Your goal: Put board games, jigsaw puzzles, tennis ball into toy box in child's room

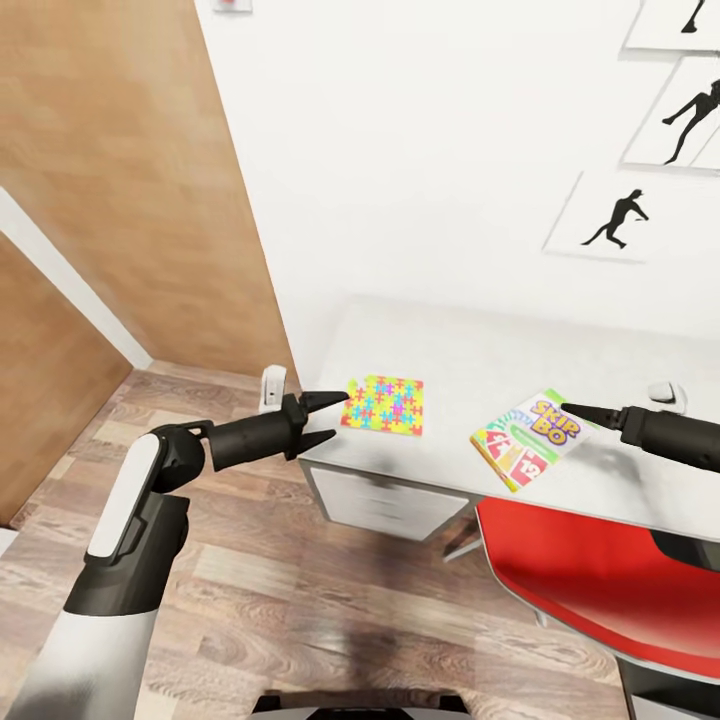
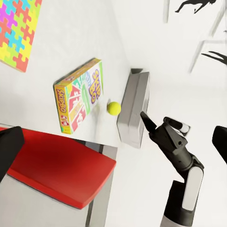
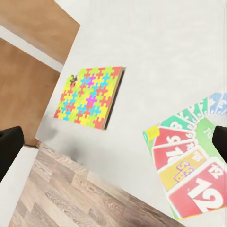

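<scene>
1. While the left gripper (image 1: 328, 419) hovers at the table's (image 1: 440, 350) near corner, its fingers are spread and hold nothing; the tips point at a jigsaw puzzle (image 1: 383, 405) lying flat just beyond them.
2. Across the table, the right gripper (image 1: 572, 408) sits over the SKIP-BO box's (image 1: 524, 438) far edge; whether its fingers are apart or together I cannot tell.
3. From the left wrist view, the tennis ball (image 2: 113, 108) lies between the SKIP-BO box and the grey toy box (image 2: 134, 108).
4. A red chair (image 1: 590, 580) stands under the table edge.
</scene>
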Tool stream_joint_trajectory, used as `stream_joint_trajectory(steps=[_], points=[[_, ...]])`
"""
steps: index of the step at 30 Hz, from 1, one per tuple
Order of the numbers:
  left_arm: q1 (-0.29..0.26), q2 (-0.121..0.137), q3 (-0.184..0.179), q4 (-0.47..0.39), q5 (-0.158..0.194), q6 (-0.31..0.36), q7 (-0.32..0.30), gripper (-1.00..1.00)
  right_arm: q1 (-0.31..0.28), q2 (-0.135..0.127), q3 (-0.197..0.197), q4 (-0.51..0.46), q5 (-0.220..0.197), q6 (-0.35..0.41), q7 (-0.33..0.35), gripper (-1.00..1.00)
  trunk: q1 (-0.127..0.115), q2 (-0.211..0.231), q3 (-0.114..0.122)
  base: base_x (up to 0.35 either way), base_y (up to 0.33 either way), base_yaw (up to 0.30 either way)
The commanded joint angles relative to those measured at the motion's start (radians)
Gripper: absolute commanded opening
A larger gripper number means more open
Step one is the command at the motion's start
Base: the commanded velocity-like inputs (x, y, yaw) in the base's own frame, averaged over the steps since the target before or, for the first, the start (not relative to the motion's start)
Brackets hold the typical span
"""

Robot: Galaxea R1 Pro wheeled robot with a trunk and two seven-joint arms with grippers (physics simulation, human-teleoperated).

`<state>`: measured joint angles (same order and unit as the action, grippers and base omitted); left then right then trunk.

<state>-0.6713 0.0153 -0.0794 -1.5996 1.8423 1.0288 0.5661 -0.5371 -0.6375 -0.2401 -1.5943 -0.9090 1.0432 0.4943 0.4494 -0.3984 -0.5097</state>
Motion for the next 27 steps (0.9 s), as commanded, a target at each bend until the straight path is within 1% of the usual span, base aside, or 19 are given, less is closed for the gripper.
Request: stream_joint_trajectory(steps=[1, 5, 14, 18, 19, 21, 22, 27], points=[[-0.001, 0.001, -0.001, -0.001, 0.01, 0.0, 0.01, 1.0, -0.001, 0.0, -0.001, 0.0, 0.008, 0.004, 0.009, 1.0, 0.001, -0.002, 0.0, 0.0, 0.0, 0.0], [0.005, 0.003, -0.002, -0.001, 0.003, -0.001, -0.002, 1.0, 0.006, 0.008, -0.016, -0.009, 0.01, 0.004, -0.002, 1.0, 0.001, -0.002, 0.007, 0.0, 0.0, 0.0], [0.024, 0.015, 0.005, 0.0, -0.003, -0.001, -0.011, 1.0, 0.012, 0.018, -0.026, -0.015, 0.012, 0.004, -0.011, 1.0, 0.001, -0.002, 0.021, 0.0, 0.028, 0.0], [0.036, 0.026, 0.015, 0.001, -0.005, -0.001, -0.013, 1.0, 0.013, 0.031, -0.029, -0.016, 0.013, 0.004, -0.023, 1.0, 0.001, -0.002, 0.028, 0.0, 0.138, -0.013], [0.036, 0.026, 0.015, 0.001, -0.005, -0.001, -0.013, 1.0, 0.013, 0.031, -0.029, -0.016, 0.013, 0.004, -0.023, 1.0, 0.001, -0.002, 0.029, 0.0, 0.176, -0.028], [0.041, 0.031, 0.022, 0.001, -0.005, -0.001, -0.014, 1.0, 0.013, 0.04, -0.03, -0.017, 0.014, 0.004, -0.037, 1.0, 0.001, -0.002, 0.032, 0.002, 0.206, -0.049], [0.041, 0.031, 0.022, 0.001, -0.005, -0.001, -0.014, 1.0, 0.013, 0.04, -0.03, -0.017, 0.014, 0.004, -0.037, 1.0, 0.001, -0.002, 0.034, 0.005, 0.215, -0.056], [0.046, 0.038, 0.03, 0.002, -0.006, -0.001, -0.015, 1.0, 0.014, 0.048, -0.029, -0.018, 0.014, 0.004, -0.077, 1.0, 0.001, -0.002, 0.042, 0.01, 0.185, -0.085]])
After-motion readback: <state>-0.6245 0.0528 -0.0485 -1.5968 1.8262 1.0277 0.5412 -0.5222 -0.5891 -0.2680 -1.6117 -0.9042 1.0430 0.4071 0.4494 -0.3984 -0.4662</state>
